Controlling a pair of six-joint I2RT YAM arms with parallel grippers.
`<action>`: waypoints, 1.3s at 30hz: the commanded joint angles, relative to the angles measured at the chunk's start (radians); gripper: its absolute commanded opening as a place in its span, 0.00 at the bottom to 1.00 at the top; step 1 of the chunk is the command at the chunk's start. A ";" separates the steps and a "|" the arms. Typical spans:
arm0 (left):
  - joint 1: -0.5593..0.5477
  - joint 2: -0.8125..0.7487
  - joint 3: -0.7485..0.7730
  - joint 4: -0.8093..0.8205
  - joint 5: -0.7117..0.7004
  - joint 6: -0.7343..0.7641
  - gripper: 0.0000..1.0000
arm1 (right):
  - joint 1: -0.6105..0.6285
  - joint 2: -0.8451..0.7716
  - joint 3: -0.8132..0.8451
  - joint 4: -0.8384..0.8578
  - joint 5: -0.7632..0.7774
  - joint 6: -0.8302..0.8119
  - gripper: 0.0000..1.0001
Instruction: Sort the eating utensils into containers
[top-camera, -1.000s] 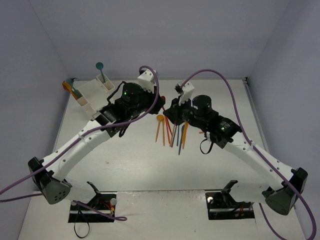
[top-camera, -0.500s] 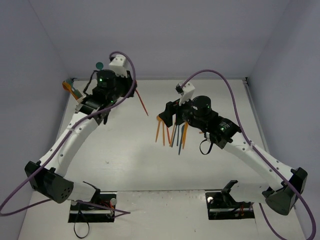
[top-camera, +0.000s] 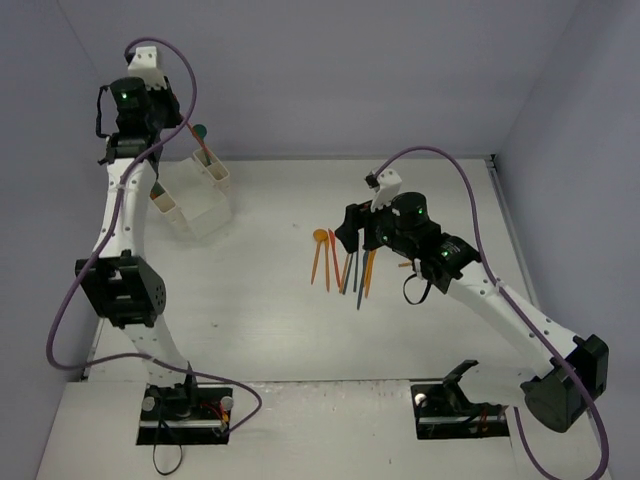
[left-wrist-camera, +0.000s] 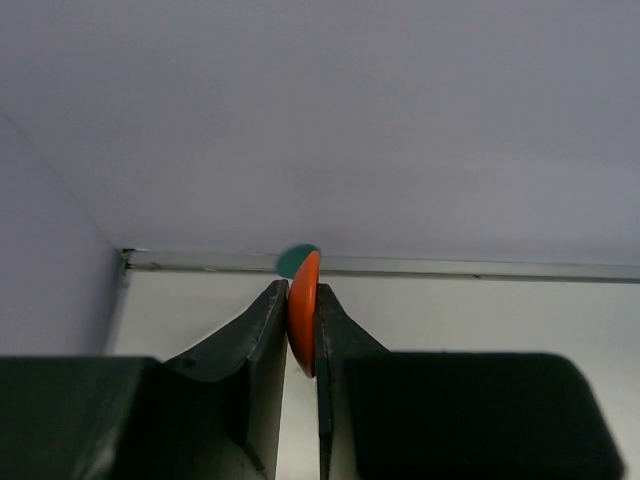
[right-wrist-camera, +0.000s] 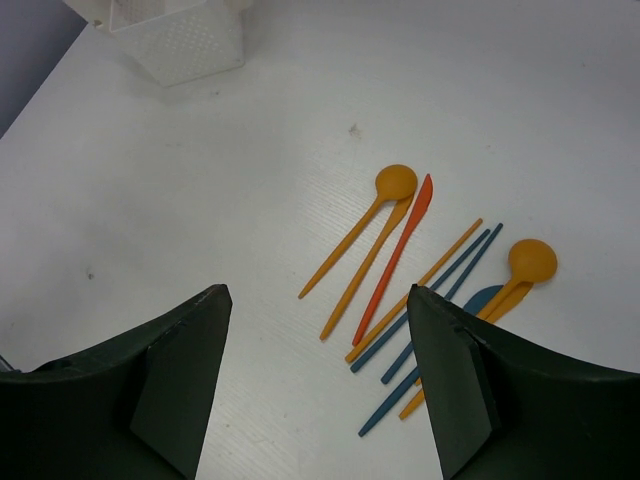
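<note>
The left tool (left-wrist-camera: 302, 298) is pressed together on the blade of a red knife (left-wrist-camera: 304, 322), gripping it edge-on so that the handle hangs down toward the far compartment of the containers (top-camera: 200, 200). Holding it by the blade looks meant to let the handle enter first, so the knife stands upright. A teal spoon (left-wrist-camera: 292, 260) shows its bowl just behind, apparently standing in that same compartment. The loose utensils (right-wrist-camera: 420, 265) lie fanned side by side on the bench (right-wrist-camera: 200, 200), well to the right of the containers: orange spoons, a red knife and blue pieces. The right tool (right-wrist-camera: 318, 300) hovers over them with its jaws spread and nothing between them, probably lining up the next pick.
</note>
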 joint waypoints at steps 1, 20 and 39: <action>0.042 0.109 0.211 0.079 0.019 0.096 0.05 | -0.055 0.024 0.000 0.063 -0.067 0.001 0.69; 0.028 0.329 0.195 0.305 0.064 0.187 0.05 | -0.088 0.089 0.001 0.056 -0.068 0.007 0.69; 0.009 0.189 -0.005 0.334 -0.009 0.187 0.54 | -0.095 0.080 -0.023 0.051 -0.049 0.031 0.68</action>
